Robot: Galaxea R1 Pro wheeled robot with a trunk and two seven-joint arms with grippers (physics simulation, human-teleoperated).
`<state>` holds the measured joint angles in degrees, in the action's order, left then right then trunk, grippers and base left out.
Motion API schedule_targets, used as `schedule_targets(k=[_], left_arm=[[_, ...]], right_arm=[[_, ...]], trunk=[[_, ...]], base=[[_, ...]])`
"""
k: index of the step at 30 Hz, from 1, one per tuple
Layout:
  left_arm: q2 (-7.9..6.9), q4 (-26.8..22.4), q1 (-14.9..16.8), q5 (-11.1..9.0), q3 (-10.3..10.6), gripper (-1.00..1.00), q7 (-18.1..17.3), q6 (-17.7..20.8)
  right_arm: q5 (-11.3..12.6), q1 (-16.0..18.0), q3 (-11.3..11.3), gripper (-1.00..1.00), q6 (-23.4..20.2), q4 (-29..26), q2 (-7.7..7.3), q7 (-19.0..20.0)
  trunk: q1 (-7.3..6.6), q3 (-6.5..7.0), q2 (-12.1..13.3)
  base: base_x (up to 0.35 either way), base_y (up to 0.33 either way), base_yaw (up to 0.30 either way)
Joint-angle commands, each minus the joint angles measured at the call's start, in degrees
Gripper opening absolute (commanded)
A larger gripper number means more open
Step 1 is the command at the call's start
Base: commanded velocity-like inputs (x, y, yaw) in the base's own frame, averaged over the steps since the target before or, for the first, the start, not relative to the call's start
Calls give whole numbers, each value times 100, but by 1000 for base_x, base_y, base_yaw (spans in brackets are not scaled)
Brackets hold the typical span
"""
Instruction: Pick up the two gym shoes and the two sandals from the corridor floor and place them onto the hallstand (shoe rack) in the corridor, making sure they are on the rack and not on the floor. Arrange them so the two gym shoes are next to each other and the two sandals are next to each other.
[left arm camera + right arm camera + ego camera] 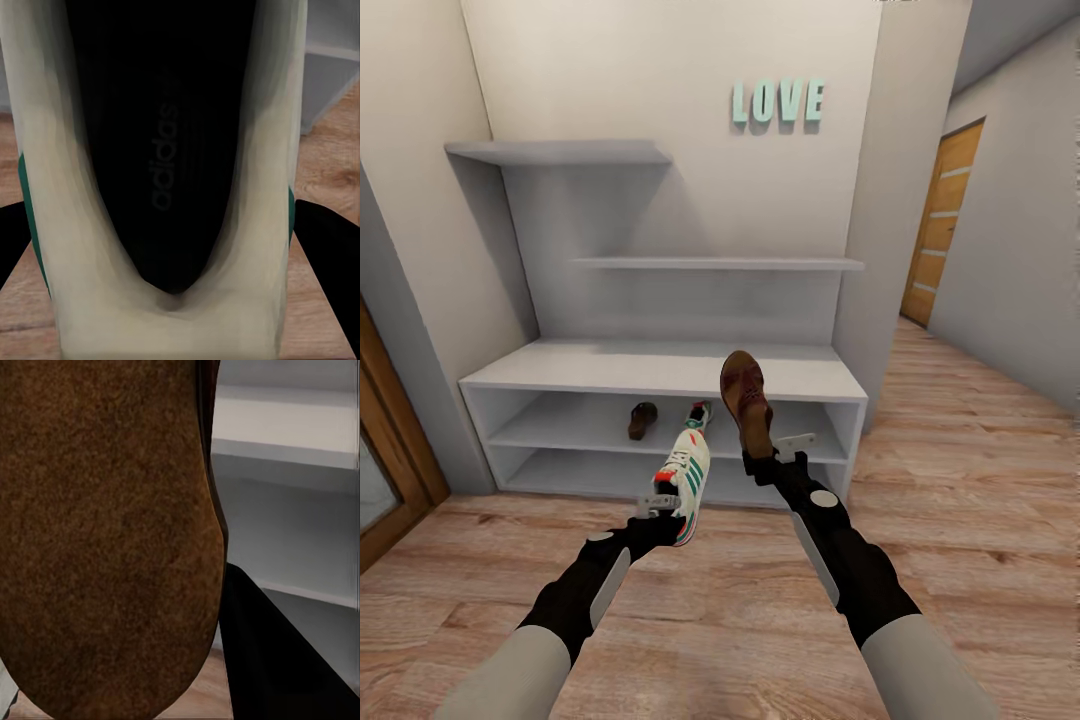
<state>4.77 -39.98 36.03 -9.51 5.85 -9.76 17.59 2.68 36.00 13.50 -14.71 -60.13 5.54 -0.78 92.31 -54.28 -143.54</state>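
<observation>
Head view: the left gripper pinches a white lace-up gym shoe with green stripes; the right gripper clamps a dark brown leather sandal, both raised before the long light-grey hallstand. Another brown sandal and a second sneaker sit on its middle shelf.

Left wrist view: the held sneaker's dark insole sits between black fingers, above wood-plank floor.

Right wrist view: the sandal's brown footbed faces grey shelves.
</observation>
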Motion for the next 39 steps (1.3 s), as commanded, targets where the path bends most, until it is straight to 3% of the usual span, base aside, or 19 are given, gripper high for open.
schedule_targets(k=[1, 10, 13, 14, 16, 21, 22, 23, 24, 26, 29, 30, 31, 32, 33, 34, 36, 37, 39], left_arm=[[-2, -8, 1, -60, 4, -100, 0, 41], [-2, -2, 1, -60, 1, -100, 0, 36], [-2, 1, 1, -60, 3, -100, 0, 34], [-2, 0, 1, -60, 3, -100, 2, 34], [-2, 0, 1, -60, 4, -100, 6, 34], [-2, 4, 1, -60, 4, -100, 9, 34], [-2, 4, 1, -60, 4, -100, 9, 34], [-2, 5, 1, -60, 4, -100, 9, 34], [-2, 6, 1, -60, 4, -100, 9, 34], [-2, 7, 1, -60, 4, -100, 9, 34], [-2, 8, 1, -60, 4, -100, 9, 34], [-2, 8, 1, -60, 4, -100, 9, 34], [-2, 8, 1, -60, 4, -100, 9, 34], [-2, 8, 1, -60, 4, -100, 9, 34], [-2, 8, 1, -60, 4, -100, 9, 34], [-2, 8, 1, -60, 4, -100, 9, 34], [-2, 8, 1, -60, 4, -100, 9, 34], [-2, 8, 1, -60, 4, -100, 9, 34], [-2, 11, 1, -60, 4, -100, 9, 34]], right_arm=[[47, 3, 4, -100, -32, -7, 0, -10], [62, 1, -59, -100, -24, 1, -5, -11], [68, -3, -257, -100, -23, 2, -12, -14], [68, -4, -458, -100, -23, 2, -14, -15], [67, -5, -1079, -100, -23, 2, -16, -14], [49, -6, -3089, -100, -26, -4, -38, 14], [41, -6, -3392, -100, -28, -5, -61, 17], [37, -6, -3521, -100, -29, -6, -81, 17], [30, -6, -3823, -100, -32, -6, -214, 21], [34, -6, -3996, -100, -70, -7, -481, 23], [62, -6, -4147, -100, -430, -7, -1295, 27], [66, -6, -4171, -100, -515, -7, -1444, 28], [73, -6, -4239, -100, -678, -4, -1730, 30], [77, -6, -4348, -100, -804, -2, -1988, 32], [80, -6, -4601, -100, -919, 0, -2303, 33], [79, -6, -4708, -100, -944, 0, -2387, 33], [74, -6, -5207, -100, -1002, 1, -2675, 34], [71, -6, -5333, -100, -1010, 1, -2746, 34], [54, -6, -5804, -100, -1034, 6, -3064, 34]], trunk=[[-2, -6, -3], [-2, -6, -3], [-2, -6, -3], [-2, -6, -3], [-2, -6, -3], [-2, -6, -3], [-2, -6, -3], [-2, -6, -3], [-2, -6, -3], [-2, -6, -3], [-2, -6, -3], [-2, -6, -3], [-2, -6, -3], [-2, -6, -3], [-2, -6, -3], [-2, -6, -3], [-2, -6, -3], [-2, -6, -3], [-2, -6, -3]], base=[[-20, 0, -197], [-4, 0, -88], [0, 0, -5], [0, 0, -2], [0, 0, -1], [0, 0, 0], [0, 0, 0], [0, 0, 0], [0, 0, 0], [0, 0, 0], [0, 0, 0], [0, 0, 0], [0, 0, 0], [0, 0, 0], [0, 0, 0], [0, 0, 0], [0, 0, 0], [0, 0, 0], [0, 0, 0]])
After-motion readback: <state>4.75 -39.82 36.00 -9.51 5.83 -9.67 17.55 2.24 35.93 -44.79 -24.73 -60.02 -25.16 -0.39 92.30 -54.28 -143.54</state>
